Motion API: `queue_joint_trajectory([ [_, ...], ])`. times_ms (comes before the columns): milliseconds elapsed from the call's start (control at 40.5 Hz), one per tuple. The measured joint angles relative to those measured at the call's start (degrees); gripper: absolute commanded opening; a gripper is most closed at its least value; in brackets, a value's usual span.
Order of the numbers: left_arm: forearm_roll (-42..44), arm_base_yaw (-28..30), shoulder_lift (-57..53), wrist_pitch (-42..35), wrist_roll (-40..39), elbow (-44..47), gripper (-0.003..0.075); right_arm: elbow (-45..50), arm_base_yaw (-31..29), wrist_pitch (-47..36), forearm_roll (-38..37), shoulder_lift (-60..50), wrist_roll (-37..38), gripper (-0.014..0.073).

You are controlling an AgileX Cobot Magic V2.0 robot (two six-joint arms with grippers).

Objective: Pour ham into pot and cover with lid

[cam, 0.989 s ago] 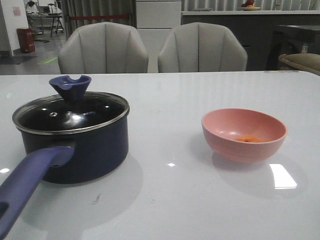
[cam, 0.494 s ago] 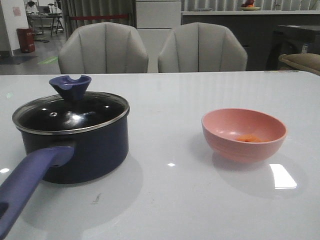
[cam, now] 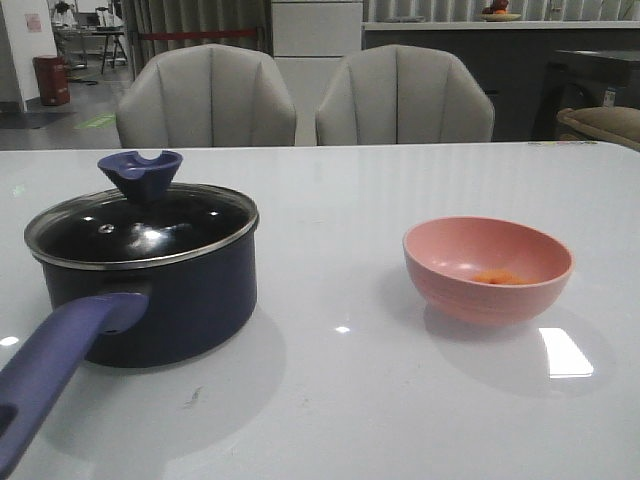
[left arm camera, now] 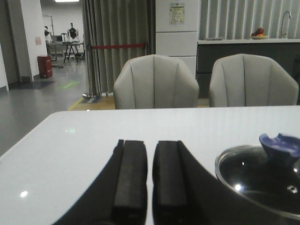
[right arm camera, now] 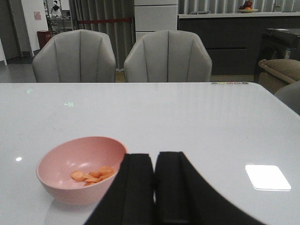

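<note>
Nothing done yet: lid [cam: 140, 225] on pot [cam: 150, 290], ham [cam: 497, 277] in pink bowl [cam: 487, 268]. I see both grippers' jaws together, empty.

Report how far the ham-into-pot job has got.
Nothing looks done yet. The ham lies in the pink bowl, and the lid sits on the pot. Nothing is in hand: the left claw and right claw are nearly shut and empty, both off the objects. Left to do: lift the lid, pour the ham in, put the lid back.
</note>
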Motion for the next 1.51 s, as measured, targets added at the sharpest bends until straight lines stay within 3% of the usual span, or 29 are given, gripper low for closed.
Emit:
queue_joint_trajectory([
  [198, 0.0, 0.0, 0.0, -14.02, 0.0, 0.0, 0.0133, 0.0, 0.0, 0.0, 0.0, 0.0, 0.0, 0.0157],
  [272, -0.29, 0.0, 0.0, -15.08, 0.0, -0.93, 0.0133, 0.0, 0.0, 0.0, 0.0, 0.0, 0.0, 0.0157],
  [420, -0.51, 0.0, 1.0, -9.2, 0.0, -8.51, 0.0133, 0.0, 0.0, 0.0, 0.0, 0.0, 0.0, 0.0157],
  [742, -1.18, 0.0, 11.65, 16.06, 0.0, -23.95, 0.0133, 0.0, 0.0, 0.0, 0.0, 0.0, 0.0, 0.0157],
  [1063, -1.18, 0.0, 15.77, 21.84, 0.0, -24.29, 0.0141, 0.0, 0.0, 0.0, 0.0, 0.0, 0.0, 0.0157],
  [1187, -1.18, 0.0, 16.65, 22.08, 0.0, -24.29, 0.0239, 0.0, 0.0, 0.0, 0.0, 0.0, 0.0, 0.0157],
  [1384, -1.18, 0.0, 16.89, 22.17, 0.0, -24.29, 0.0573, 0.0, 0.0, 0.0, 0.0, 0.0, 0.0, 0.0157],
  [1508, -1.18, 0.0, 16.89, 22.17, 0.0, -24.29, 0.0615, 0.0, 0.0, 0.0, 0.0, 0.0, 0.0, 0.0157],
])
